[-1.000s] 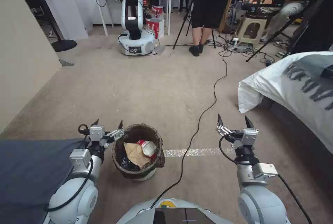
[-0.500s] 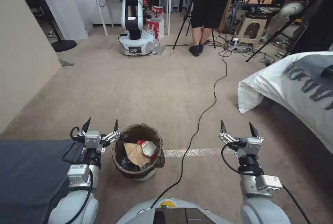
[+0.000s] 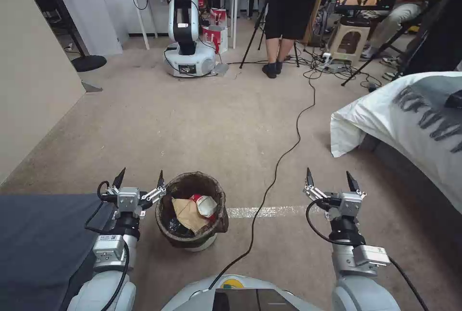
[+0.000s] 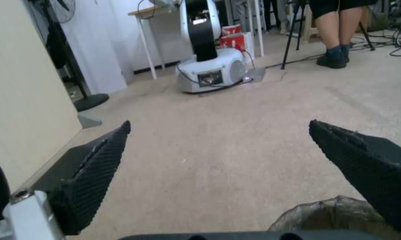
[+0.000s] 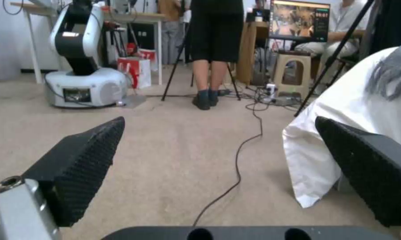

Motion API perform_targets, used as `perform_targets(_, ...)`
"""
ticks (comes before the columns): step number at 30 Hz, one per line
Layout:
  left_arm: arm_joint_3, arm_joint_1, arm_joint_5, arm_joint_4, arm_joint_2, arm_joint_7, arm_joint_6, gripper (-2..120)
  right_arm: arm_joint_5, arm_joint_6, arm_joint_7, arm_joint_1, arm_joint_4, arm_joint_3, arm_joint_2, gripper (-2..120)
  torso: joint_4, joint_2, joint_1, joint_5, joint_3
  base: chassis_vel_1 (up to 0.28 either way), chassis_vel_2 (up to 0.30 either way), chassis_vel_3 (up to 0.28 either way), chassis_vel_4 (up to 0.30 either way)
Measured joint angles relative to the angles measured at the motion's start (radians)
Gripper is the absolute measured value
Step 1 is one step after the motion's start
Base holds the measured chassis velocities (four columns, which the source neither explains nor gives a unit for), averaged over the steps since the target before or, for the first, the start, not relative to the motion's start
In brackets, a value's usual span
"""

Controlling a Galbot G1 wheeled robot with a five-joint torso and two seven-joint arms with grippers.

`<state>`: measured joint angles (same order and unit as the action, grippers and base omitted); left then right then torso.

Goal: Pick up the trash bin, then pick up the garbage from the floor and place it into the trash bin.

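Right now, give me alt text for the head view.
The trash bin, holding a brown paper bag and a red-white paper cup, stands on the carpet beside the open left gripper. The open right gripper hangs right of a black cable.

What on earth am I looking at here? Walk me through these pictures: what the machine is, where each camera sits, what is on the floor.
This is a wheeled robot with two arms, seen through its own cameras. The wide picture comes from its head, looking down at the carpet. The left pincer and right pincer are both open and hold nothing. Between them, right beside the left pincer, a small trash bin stands on the floor with a brown paper bag and a red-white cup inside. A black cable runs across the carpet; a bed is at the right. The other two pictures come from wrist cameras, each looking out between its own dark fingers.
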<state>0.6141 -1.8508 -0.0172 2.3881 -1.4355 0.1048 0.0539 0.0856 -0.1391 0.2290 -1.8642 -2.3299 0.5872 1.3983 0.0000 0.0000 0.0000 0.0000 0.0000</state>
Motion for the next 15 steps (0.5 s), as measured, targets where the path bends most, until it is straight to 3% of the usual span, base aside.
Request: perform_targets(15, 0.0, 0.001, 0.002, -0.001, 0.001, 0.001, 0.004, 100, 0.0, 0.001, 0.0, 0.001, 0.001, 0.0, 0.0, 100, 0.0, 0.0, 0.0, 0.0, 0.0, 0.0, 0.0, 0.0, 0.0)
